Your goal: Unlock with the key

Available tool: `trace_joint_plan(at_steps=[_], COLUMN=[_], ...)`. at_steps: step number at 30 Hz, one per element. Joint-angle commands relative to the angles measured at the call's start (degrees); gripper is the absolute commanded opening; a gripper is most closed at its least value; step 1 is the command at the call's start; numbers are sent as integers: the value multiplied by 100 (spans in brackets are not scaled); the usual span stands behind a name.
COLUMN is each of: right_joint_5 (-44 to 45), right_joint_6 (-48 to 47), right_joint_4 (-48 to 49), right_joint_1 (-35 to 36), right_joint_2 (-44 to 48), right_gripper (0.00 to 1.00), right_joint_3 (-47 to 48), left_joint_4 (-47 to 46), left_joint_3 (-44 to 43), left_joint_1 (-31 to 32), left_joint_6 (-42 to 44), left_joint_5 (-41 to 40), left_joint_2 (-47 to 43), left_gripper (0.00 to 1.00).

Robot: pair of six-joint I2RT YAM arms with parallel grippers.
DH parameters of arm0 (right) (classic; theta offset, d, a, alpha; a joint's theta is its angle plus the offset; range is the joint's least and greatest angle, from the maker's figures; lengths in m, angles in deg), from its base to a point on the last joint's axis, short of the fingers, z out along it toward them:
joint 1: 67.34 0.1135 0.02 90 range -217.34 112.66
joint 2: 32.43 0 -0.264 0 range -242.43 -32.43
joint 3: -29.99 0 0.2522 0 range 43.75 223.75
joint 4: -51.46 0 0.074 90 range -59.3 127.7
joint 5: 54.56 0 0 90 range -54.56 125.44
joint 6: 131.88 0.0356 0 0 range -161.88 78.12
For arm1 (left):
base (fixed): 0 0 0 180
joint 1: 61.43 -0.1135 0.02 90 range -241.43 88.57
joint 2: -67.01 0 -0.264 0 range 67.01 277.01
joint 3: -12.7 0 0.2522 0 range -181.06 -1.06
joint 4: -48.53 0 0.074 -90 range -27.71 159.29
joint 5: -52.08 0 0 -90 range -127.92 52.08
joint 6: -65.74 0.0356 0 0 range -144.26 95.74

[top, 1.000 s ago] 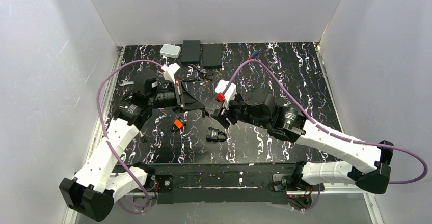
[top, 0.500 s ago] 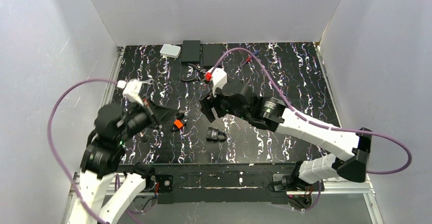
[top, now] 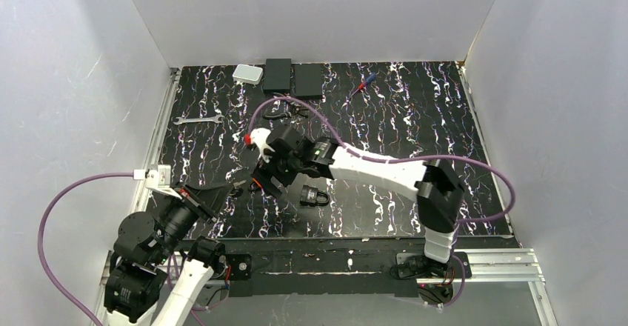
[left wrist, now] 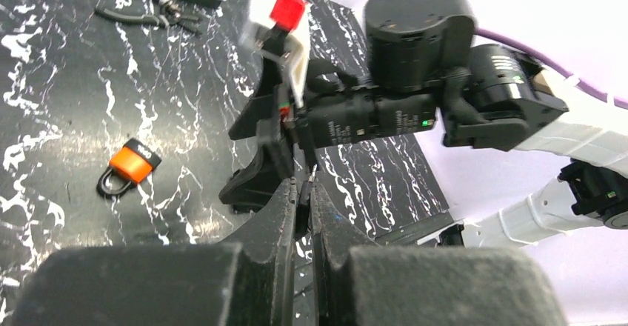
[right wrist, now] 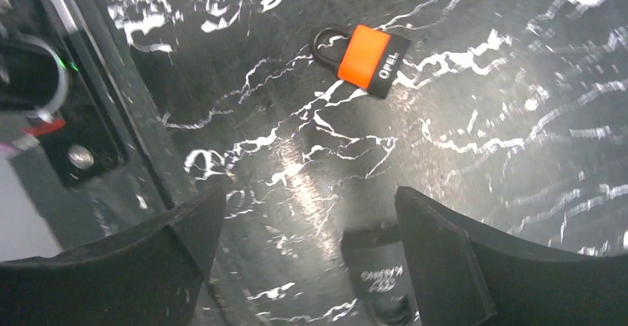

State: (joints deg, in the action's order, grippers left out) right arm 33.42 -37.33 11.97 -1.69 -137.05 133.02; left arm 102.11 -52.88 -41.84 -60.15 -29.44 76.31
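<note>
right pincer point(right wrist: 309, 196) stands wide open over the bench point(top: 415, 118), with nothing between its two dark fingers. its own camera looks down through the gap at the marbled black surface. that view gives the clearest sight of the orange padlock: an orange-red block with a black end and white lettering, and a dark shackle at the other end. it lies flat beyond the fingertips and apart from them. at the bottom edge of the same view, between the fingers, lies part of the black padlock point(right wrist: 381, 285), dim and cut off.

left pincer point(left wrist: 302, 193) is closed, finger against finger, and i cannot tell whether anything thin sits between them. its camera looks along the bench at the right arm's wrist from the side. the orange padlock lies on the bench to the left of that wrist, clear of both pincers.

the top camera shows what neither wrist does. the right arm reaches across to the left half of the bench, and its pincer covers nearly all of the orange padlock. the black padlock lies just to the right of the pincer. the left arm is folded low at the near left corner. toward the far edge lie a white box point(top: 247, 74), black boxes point(top: 278, 74), pliers point(top: 285, 111), a screwdriver point(top: 365, 81), and a wrench point(top: 197, 119) at the left.
</note>
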Motion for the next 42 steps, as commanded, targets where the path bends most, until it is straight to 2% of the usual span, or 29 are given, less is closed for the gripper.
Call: trace_joint_plan(at_steps=[1, 4, 7, 10, 13, 17, 28, 39, 42], right_joint_5=[-989, -857, -1201, -1644, -1980, -2427, -3437, -2895, -2800], right_joint_6=[-2572, -3788, -4523, -4942, -5142, -5208, -5035, -5056, -5062], right_joint_4=[382, 353, -375, -960, -776, -1047, -960, -426, -305], right_joint_1=[18, -22, -266, -513, -649, -784, -770, -767, -784], right_joint_2=[-377, -873, -1588, -2235, -2517, -2954, -2990, -3357, -3364], right_gripper=[96, 98, 98, 98, 98, 97, 92, 88, 80], right_joint_3=[144, 469, 1326, 2163, 2409, 3052, 2722, 2619, 2539], left_joint_4=[728, 1171, 1710, 2188, 2509, 2688, 2247, 2155, 2174], left_joint_3=[-508, -979, -1539, -2089, -2493, -2673, -2154, -2111, -2137], left_joint_1=[-26, -25, -26, -21, -23, -22, -23, -19, -24], left_joint_6=[-169, -91, 180, 438, 567, 597, 198, 251, 265], left_joint_5=[-327, -192, -144, -227, -219, -161, -150, -85, -131], left_joint_2=[-6, 209, 522, 793, 1020, 1191, 1271, 1397, 1390], left_gripper=[0, 0, 0, 0, 0, 0, 0, 0, 0])
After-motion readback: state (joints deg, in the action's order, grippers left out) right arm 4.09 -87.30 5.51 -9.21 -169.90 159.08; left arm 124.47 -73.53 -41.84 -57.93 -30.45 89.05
